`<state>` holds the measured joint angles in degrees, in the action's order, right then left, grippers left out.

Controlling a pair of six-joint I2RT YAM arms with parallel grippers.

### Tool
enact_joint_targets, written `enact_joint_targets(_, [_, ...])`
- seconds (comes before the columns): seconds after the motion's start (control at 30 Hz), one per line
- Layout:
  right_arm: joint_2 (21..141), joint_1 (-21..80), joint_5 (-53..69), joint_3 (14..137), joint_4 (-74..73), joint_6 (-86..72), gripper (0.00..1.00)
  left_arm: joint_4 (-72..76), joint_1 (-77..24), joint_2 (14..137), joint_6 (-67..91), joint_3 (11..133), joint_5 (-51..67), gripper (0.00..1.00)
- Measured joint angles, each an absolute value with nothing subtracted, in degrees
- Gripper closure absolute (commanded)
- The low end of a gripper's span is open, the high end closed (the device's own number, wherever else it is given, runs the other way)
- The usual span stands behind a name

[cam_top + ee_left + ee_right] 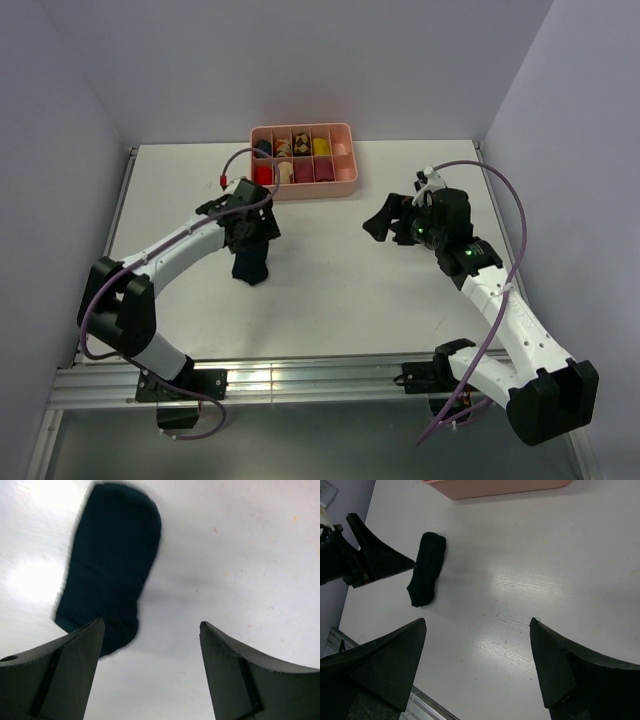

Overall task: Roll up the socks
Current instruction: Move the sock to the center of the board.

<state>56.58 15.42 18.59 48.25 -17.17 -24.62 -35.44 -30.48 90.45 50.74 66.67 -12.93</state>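
Note:
A black sock (250, 266) lies stretched out flat on the white table, left of centre. My left gripper (254, 240) hangs just above its far end, open, with nothing between its fingers. In the left wrist view the sock (112, 560) runs up and away from the left finger (75, 670), and bare table shows between the jaws around my left gripper (152, 626). My right gripper (378, 224) is open and empty over the table's right half, well away from the sock (426, 569). Bare table also fills the gap at my right gripper (477, 623).
A pink divided tray (346, 186) holding rolled coloured items stands at the back centre, its near wall (495, 487) showing at the top of the right wrist view. The left arm's finger (377, 555) points in beside the sock. A metal rail (300, 380) runs along the near edge.

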Motion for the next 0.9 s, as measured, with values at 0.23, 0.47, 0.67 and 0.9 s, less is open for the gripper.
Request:
enact_joint_targets(0.23, [56.6, 15.4, 20.6, 46.6, -16.4, -25.2, 0.12, -30.3, -29.7, 89.6, 32.9, 59.6, -15.9, 0.21])
enact_joint_targets(0.47, [57.0, 15.4, 22.1, 45.6, -16.0, -26.1, 0.13, -27.7, -29.7, 94.4, 27.5, 57.3, -11.1, 0.38])
enact_joint_targets(0.67, [57.8, 15.4, 22.1, 45.6, -16.1, -26.1, 0.14, -24.4, -31.4, 97.1, 31.2, 57.4, -3.0, 0.37])
enact_joint_targets(0.9, [58.8, 15.4, 21.9, 45.7, -16.6, -25.9, 0.14, -17.0, -37.6, 104.2, 40.1, 63.7, 9.4, 0.30])
